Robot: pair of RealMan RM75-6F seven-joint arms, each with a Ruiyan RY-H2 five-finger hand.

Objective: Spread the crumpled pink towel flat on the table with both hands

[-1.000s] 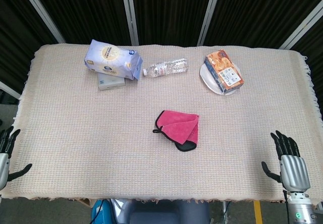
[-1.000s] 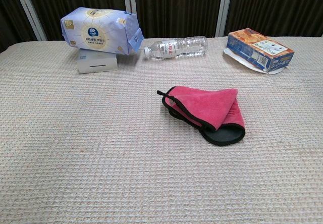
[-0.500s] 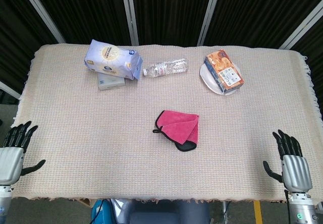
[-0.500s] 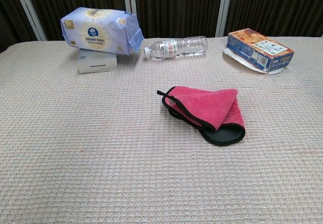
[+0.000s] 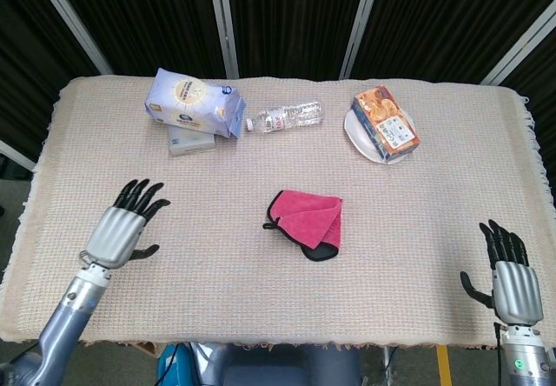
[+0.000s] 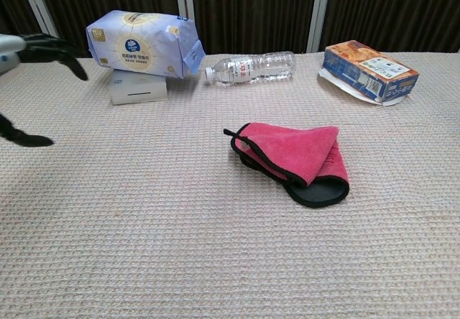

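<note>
Fingers [image 5: 143, 196] of the left hand [image 5: 122, 229] were spread apart and slightly curled, grasping nothing, out over the beige woven tablecloth [image 5: 217, 273] on the left side, well apart from the towel. Chest view caught only dark fingertips [image 6: 50, 48] at the left edge. The right hand [image 5: 508, 282] sat at the near right corner of the table, fingers splayed upward, also holding nothing; head view only.

The crumpled pink towel with black trim [image 5: 306, 220] lay near the table's centre, slightly toward the near edge, touched by neither hand. It was folded over on itself into a rough wedge. Pink fleecy upper layer, black binding along the edges, a small black loop sticking out at its left corner. At the near right end a rounded black-rimmed lobe poked out from under the pink fold, its inside dark. In the chest view the towel [image 6: 295, 157] showed the top layer sloping up to a soft ridge on the right, lower layers stacked beneath.

Far side of the table: a pale blue soft pack of tissues [image 5: 193, 103] resting on a small white box [image 5: 191, 143], a clear plastic water bottle [image 5: 285, 117] lying on its side beside them, and an orange snack box [image 5: 387, 122] on a white plate [image 5: 358, 134] to the right.
</note>
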